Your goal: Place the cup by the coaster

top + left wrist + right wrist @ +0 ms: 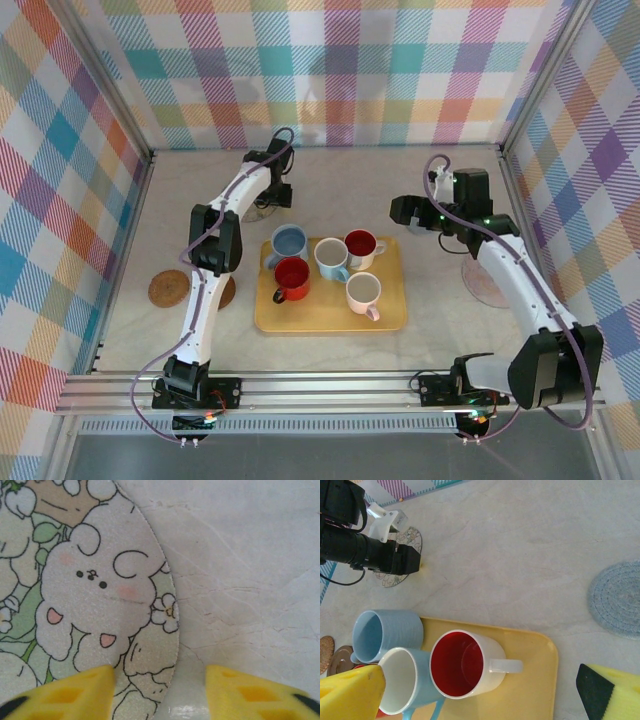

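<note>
Several cups stand on a yellow tray [390, 318]. One of them, a white cup with a red inside [361, 246] [457, 662], has its handle pointing right. My right gripper [402, 210] [481, 694] hovers open above and behind this cup, with its yellow fingers wide on either side and touching nothing. My left gripper [270, 196] [160, 690] is low over a round coaster printed with a bunny [262, 207] [90, 605] [402, 555] at the back of the table. Its jaws stand apart, and the coaster's right edge lies flat between them.
The tray also holds a blue cup [289, 243], a red cup [292, 278], a light-blue cup with a white inside [331, 258] and a pale pink cup [363, 292]. A cork coaster [170, 288] and a brown coaster [227, 293] lie left of it, and a woven coaster [485, 283] [615, 600] lies right.
</note>
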Controlling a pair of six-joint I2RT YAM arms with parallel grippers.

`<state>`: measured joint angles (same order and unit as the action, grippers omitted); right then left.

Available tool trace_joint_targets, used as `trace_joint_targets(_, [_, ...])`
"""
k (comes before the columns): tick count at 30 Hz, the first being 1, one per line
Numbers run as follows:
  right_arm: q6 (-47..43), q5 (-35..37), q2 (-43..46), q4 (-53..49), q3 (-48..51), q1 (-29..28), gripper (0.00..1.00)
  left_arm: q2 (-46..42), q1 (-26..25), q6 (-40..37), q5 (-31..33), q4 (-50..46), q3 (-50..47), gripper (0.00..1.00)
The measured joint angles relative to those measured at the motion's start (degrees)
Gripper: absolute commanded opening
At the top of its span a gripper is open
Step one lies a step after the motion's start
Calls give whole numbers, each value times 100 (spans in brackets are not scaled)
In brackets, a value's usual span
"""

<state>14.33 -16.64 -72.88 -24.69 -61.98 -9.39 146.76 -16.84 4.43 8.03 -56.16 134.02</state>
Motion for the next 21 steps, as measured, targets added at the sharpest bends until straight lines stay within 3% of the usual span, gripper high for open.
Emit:
trace_joint_targets(7, [9, -339, -389, -68, -291, -44, 99, 28, 50, 173, 232, -157, 63, 0])
trace_joint_targets(21, [332, -223, 131, -195, -321, -472, 99, -61, 66, -258, 173, -57, -70, 0])
